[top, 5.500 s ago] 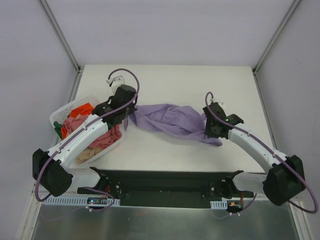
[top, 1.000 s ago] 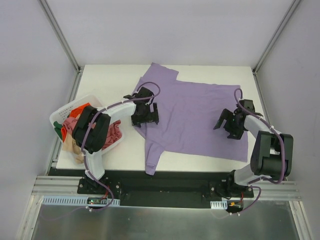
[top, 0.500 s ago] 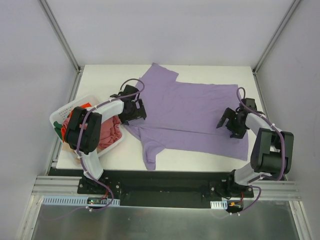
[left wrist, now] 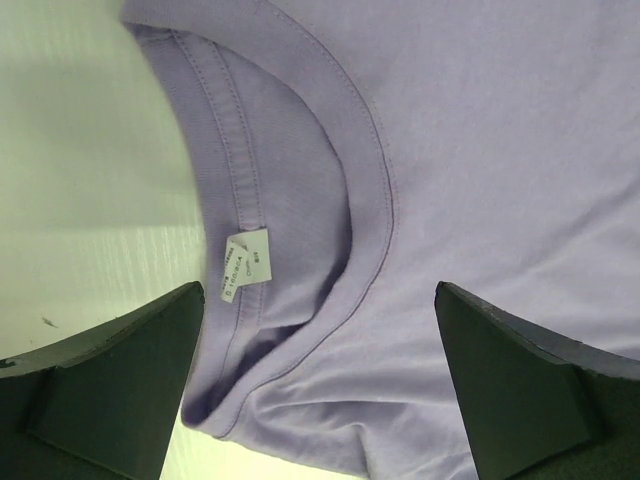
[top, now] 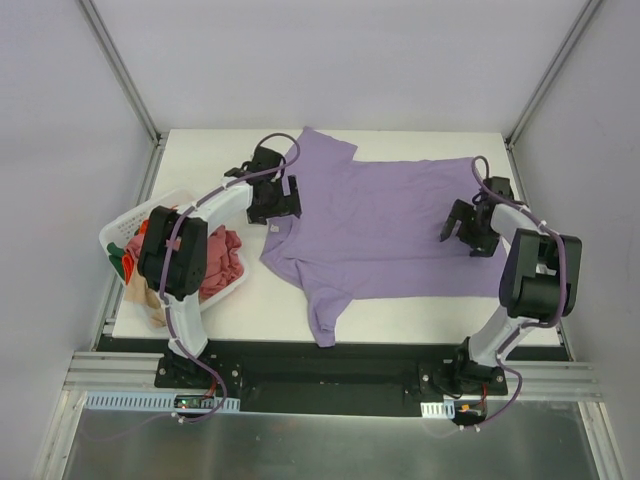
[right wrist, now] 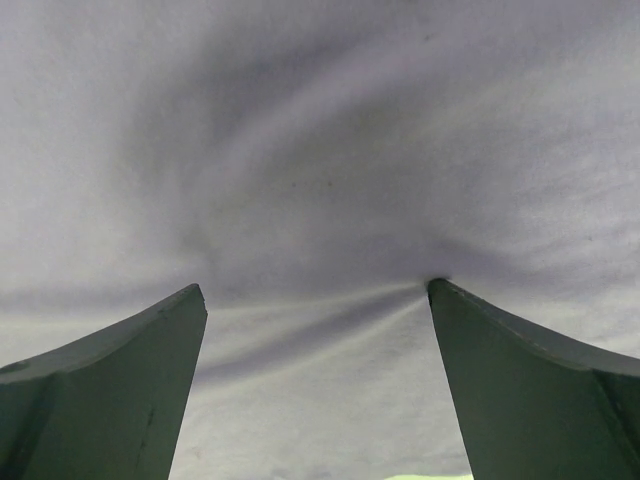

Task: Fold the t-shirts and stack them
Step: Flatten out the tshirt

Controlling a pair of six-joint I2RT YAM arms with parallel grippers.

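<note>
A lavender t-shirt (top: 385,230) lies spread flat on the white table (top: 200,160), collar to the left and hem to the right. My left gripper (top: 274,201) is open over the collar. In the left wrist view its open jaws (left wrist: 318,290) straddle the neckband and its white label (left wrist: 245,262). My right gripper (top: 467,231) is open on the shirt's hem end. In the right wrist view lavender cloth (right wrist: 320,150) fills the frame, and the right fingertip (right wrist: 445,300) presses a crease into it. Pink (top: 218,272) and orange-red (top: 160,218) t-shirts sit in the basket.
A white plastic laundry basket (top: 112,236) stands at the table's left edge, beside the left arm. One shirt sleeve (top: 325,322) hangs toward the near table edge. Metal frame posts (top: 120,70) rise at the back corners.
The shirt has slid back and a little to the right. My left gripper has moved back and right along the collar. The right gripper has shifted slightly back. Both stay open.
</note>
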